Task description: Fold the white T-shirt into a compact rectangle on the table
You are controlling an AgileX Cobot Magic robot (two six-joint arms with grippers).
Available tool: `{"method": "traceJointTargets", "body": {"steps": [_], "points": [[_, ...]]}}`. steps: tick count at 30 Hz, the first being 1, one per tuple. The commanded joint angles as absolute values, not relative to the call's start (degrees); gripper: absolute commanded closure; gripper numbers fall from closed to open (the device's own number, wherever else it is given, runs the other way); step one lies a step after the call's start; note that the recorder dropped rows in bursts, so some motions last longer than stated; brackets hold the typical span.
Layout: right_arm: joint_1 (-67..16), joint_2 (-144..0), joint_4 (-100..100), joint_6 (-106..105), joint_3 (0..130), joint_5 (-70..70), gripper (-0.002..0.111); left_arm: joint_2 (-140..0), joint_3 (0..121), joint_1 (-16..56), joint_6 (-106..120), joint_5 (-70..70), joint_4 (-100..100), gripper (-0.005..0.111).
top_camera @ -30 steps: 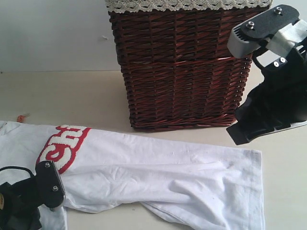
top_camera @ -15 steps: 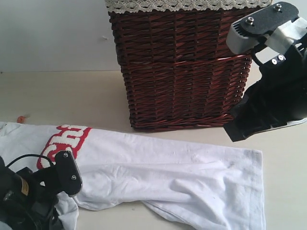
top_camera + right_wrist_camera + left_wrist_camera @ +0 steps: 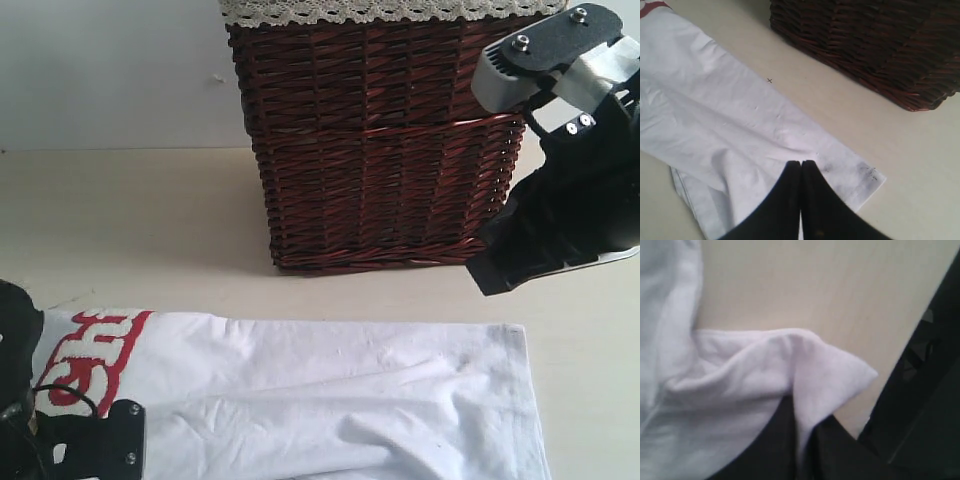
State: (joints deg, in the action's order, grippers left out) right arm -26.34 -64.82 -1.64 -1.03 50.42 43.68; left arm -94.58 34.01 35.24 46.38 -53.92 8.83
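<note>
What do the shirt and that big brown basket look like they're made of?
The shirt: soft white knit cloth, likely cotton; matte, it creases and folds limply. The basket: woven wicker, dark red-brown with a slight sheen; interlaced strands show.

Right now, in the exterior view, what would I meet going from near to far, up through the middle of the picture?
white T-shirt → bare strip of the table → brown wicker basket → lace trim on its rim
</note>
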Motion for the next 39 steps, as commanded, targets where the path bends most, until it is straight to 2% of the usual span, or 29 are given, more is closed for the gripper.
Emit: {"method": "traceJointTargets", "body": {"steps": [1,7,10,12,14,15,18,26,28,30,31,32,35,39], "points": [[-26.3,-64.4,-1.6,-1.4,50.1,43.0,0.108,-92.2,37.2,35.4,51.6,-54.8,8.3,0.106],[-26.3,-64.4,-1.5,-1.4,50.1,43.0,0.108,-91.1,46.2,35.4,53.5,-58.5,-7.0,0.106],[-26.3,-64.4,-0.5,-1.4,50.1,43.0,0.108,-91.1,48.0,35.4,55.9,-51.9,-10.2,0.105],[-26.3,-64.4,-0.4,-1.4,50.1,43.0,0.108,-91.2,48.0,35.3,56.7,-45.0,-11.5,0.093],[-26.3,-64.4,-0.4,-1.4,50.1,43.0,0.108,-91.6,48.0,35.3,56.8,-40.0,-13.4,0.070],[-26.3,-64.4,0.4,-1.4,50.1,43.0,0.108,-91.8,48.0,35.3,56.8,-37.0,-14.8,0.052],[-26.3,-64.4,0.6,-1.4,50.1,43.0,0.108,-92.2,48.0,35.3,56.7,-32.7,-15.3,0.041],[-26.3,-64.4,0.8,-1.4,50.1,43.1,0.108,-92.3,48.0,35.3,49.6,-30.0,-19.5,0.050],[-26.3,-64.4,1.2,-1.4,50.1,43.1,0.108,-92.3,48.0,35.3,44.9,-31.6,-19.5,0.062],[-26.3,-64.4,1.3,-1.4,50.1,43.4,0.108,-91.7,48.0,35.3,40.6,-35.9,-19.8,0.080],[-26.3,-64.4,1.3,-1.4,50.1,43.4,0.108,-90.8,48.0,35.3,37.6,-40.0,-20.3,0.095],[-26.3,-64.4,1.3,-1.4,50.1,43.4,0.108,-90.5,48.0,35.3,36.3,-41.7,-20.4,0.103],[-26.3,-64.4,1.3,-1.9,50.1,43.6,0.108,-89.3,48.0,35.3,35.5,-50.1,-14.5,0.107],[-26.3,-64.4,1.3,-1.9,50.1,44.3,0.108,-89.3,46.4,35.3,35.3,-47.6,-14.6,0.107]]}}
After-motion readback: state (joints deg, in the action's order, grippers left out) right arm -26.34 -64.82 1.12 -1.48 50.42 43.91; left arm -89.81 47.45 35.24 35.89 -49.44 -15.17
